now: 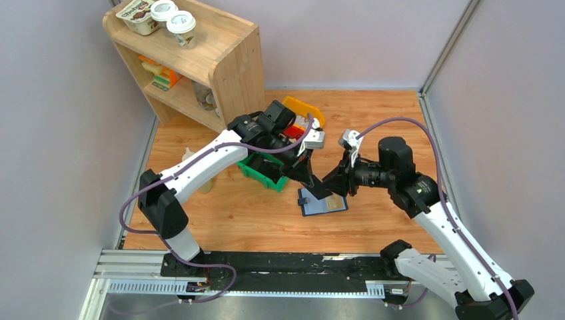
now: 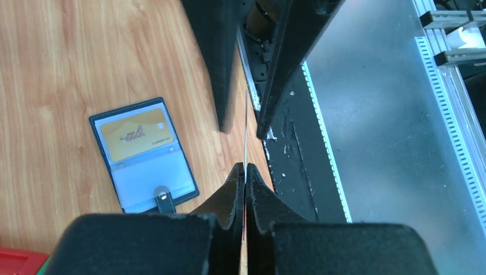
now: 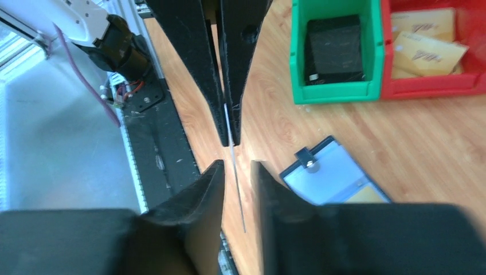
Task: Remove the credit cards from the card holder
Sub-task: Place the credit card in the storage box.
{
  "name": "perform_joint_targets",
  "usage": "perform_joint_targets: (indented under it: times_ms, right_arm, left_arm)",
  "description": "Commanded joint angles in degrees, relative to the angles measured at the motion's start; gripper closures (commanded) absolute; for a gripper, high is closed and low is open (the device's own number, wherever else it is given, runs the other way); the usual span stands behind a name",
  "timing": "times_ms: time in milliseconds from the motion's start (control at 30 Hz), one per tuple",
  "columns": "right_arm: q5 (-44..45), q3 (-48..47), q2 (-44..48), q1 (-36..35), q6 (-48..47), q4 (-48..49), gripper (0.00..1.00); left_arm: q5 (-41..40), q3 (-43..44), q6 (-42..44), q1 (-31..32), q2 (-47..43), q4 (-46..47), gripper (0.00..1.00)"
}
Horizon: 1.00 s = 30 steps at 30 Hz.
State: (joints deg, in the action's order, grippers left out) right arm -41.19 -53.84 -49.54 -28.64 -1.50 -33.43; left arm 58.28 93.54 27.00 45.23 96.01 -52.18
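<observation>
L gripper (image 2: 245, 175): fingers pressed together, pinching a credit card (image 2: 246, 143) by its edge. The card is seen edge-on in both wrist views, just a thin line, held up off the table (image 1: 220, 213).

R gripper (image 3: 236, 172): fingers spread, one on each side of the same card. There's a gap on both sides, so no contact as far as the R wrist view shows. The two grippers face each other tip to tip above the table centre, w/ the card running between them.

Card holder (image 2: 143, 154): lying open and flat on the wood, just beside and below the grippers, near the middle of the table. Grey inner face up, strap tab (image 2: 163, 197) at one end. Second credit card (image 2: 136, 134), tan/gold, sits in the pocket at the end away from the tab.

Green bin (image 3: 335, 89) is behind the holder w/ a black block (image 3: 335, 40) in it. Red bin (image 3: 435, 83) is touching its side and holds tan flat pieces; can't tell what they are. Wooden shelf (image 1: 193, 60) is at the far L corner.
</observation>
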Motion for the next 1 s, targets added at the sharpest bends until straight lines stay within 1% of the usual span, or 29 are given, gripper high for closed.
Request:
perform_joint_targets:
  times_ms: [0, 33, 67, 100, 133, 167, 200, 233, 267, 300, 333, 367, 400, 433, 467, 500, 567, 633, 733, 767, 967]
  right_arm:
    - [6.45, -1.09, 1.98, -0.1, 1.15, 4.6, 0.53]
    - [8.65, -0.48, 2.51, -0.01, 3.58, 5.21, 0.46]
    - [10.15, 0.14, 3.3, -0.01, 4.65, 5.74, 0.41]
    - [12.43, 1.45, 4.53, -0.01, 5.62, 6.7, 0.33]
    - [15.49, 2.51, 5.41, 0.08, 7.46, 7.84, 0.28]
    - [18.14, 3.82, 6.55, 0.08, 9.82, 9.42, 0.25]
    - [19.9, 5.23, 7.69, 0.17, 11.59, 10.57, 0.21]
    - [21.14, 6.89, 8.57, 0.17, 13.34, 11.97, 0.17]
    - [23.24, 8.13, 9.54, 0.17, 15.89, 12.77, 0.13]
    - [25.52, 9.53, 10.33, 0.17, 18.09, 13.3, 0.08]
    - [27.11, 10.5, 11.04, 0.25, 19.76, 13.56, 0.06]
    - [28.78, 11.38, 11.74, 0.25, 21.08, 13.57, 0.03]
    - [30.1, 12.26, 12.44, 0.25, 22.58, 13.57, 0.0]
    - [31.33, 13.06, 13.23, 0.17, 23.98, 13.48, 0.0]
    - [31.95, 13.93, 13.85, 0.25, 25.22, 13.74, 0.0]
    - [32.22, 14.9, 14.64, 0.25, 26.27, 14.0, 0.0]
    - [32.66, 16.4, 15.7, 0.25, 27.68, 13.83, 0.0]
    - [34.32, 17.45, 16.93, 0.25, 28.56, 13.04, 0.0]
    - [36.61, 18.33, 18.33, 0.25, 29.09, 11.9, 0.0]
    - [37.32, 18.51, 18.69, 0.25, 29.27, 11.55, 0.0]
    - [39.78, 20.09, 19.48, 0.25, 30.23, 10.93, 0.0]
  left_arm:
    - [-1.49, -4.31, -7.54, -1.45, -4.5, 9.42, 1.0]
    - [-2.2, -7.81, -13.93, -1.99, -6.43, 12.25, 1.0]
    - [-4.73, -9.5, -17.3, -3.64, -7.4, 19.33, 1.0]
    - [-6.32, -13.69, -24.3, -4.53, -9.5, 22.44, 1.0]
    - [-9.82, -16.08, -26.63, -6.45, -10.57, 29.18, 1.0]
    - [-12.46, -20.28, -33.79, -8.13, -13.19, 32.11, 1.0]
    - [-18.23, -22.93, -36.3, -8.66, -16.0, 38.23, 1.0]
    - [-20.99, -26.7, -41.11, -9.37, -17.33, 42.73, 1.0]
    - [-27.11, -30.39, -43.07, -9.55, -19.95, 44.43, 1.0]
    - [-30.13, -32.08, -46.05, -9.55, -21.11, 46.8, 1.0]
    - [-37.9, -34.97, -47.9, -9.55, -23.47, 47.87, 1.0]
    - [-41.55, -36.22, -52.19, -9.55, -24.71, 48.92, 1.0]
    - [-48.02, -39.1, -53.79, -9.55, -26.29, 49.54, 1.0]
    - [-51.13, -40.35, -58.25, -9.55, -27.35, 50.42, 1.0]
    - [-56.99, -43.58, -60.38, -9.55, -29.1, 51.56, 1.0]
    - [-59.92, -44.92, -64.75, -9.55, -29.82, 54.09, 1.0]
    - [-68.52, -48.53, -71.17, -9.55, -31.4, 55.17, 1.0]
    - [-72.85, -49.59, -75.51, -9.55, -31.23, 54.65, 1.0]
    - [-76.64, -48.54, -81.91, -9.55, -27.47, 53.59, 1.0]
    - [-77.61, -48.19, -82.89, -9.55, -26.49, 53.15, 1.0]
    - [-78.49, -43.36, -89.4, -9.55, -15.26, 52.45, 1.0]
